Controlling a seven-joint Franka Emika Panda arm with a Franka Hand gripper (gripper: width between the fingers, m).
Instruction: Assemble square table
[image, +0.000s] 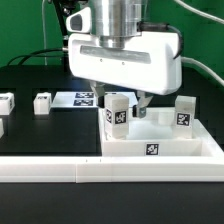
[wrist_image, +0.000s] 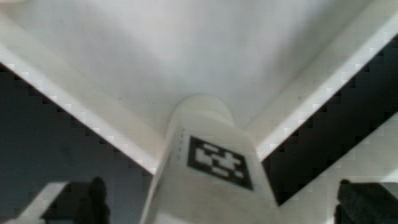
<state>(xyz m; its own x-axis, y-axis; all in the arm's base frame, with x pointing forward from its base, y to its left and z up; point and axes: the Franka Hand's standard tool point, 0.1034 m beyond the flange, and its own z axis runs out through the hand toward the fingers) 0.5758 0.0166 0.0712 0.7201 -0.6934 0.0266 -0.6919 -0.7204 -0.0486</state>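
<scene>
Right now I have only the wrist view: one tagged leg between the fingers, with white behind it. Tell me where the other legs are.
Observer: A second leg stands upright on the square table, at its near corner toward the exterior view's right.
Operator: Give me the ones off the slab.
Observer: At least two. One loose leg and a further loose leg sit on the black tabletop at the exterior view's left.
Operator: Report what lies between them and the arm.
Observer: The marker board lies flat between those legs and the gripper.
</scene>
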